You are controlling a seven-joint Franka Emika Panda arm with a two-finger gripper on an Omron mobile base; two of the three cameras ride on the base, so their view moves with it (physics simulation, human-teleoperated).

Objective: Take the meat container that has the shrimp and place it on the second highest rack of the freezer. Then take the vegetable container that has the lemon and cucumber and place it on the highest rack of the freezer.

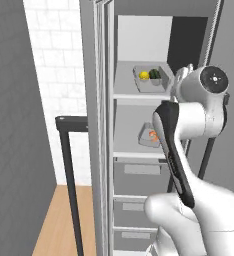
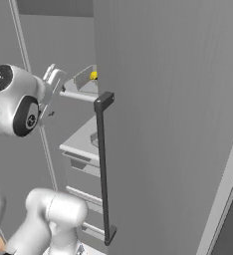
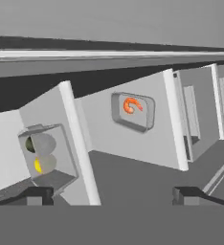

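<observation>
The freezer stands open. On the highest rack sits the vegetable container with the yellow lemon and the dark green cucumber. On the second highest rack rests the meat container with the orange shrimp, partly hidden by my arm. My gripper hovers just in front of the highest rack, apart from the vegetable container, open and holding nothing. The rolled hand view has the vegetable container at left, the shrimp in its container at centre, and the gripper open.
Grey drawers lie below the racks. The open freezer door with its long dark handle stands to the right of my arm. A dark handle stands on the freezer's left door, before a white tiled wall and above wood floor.
</observation>
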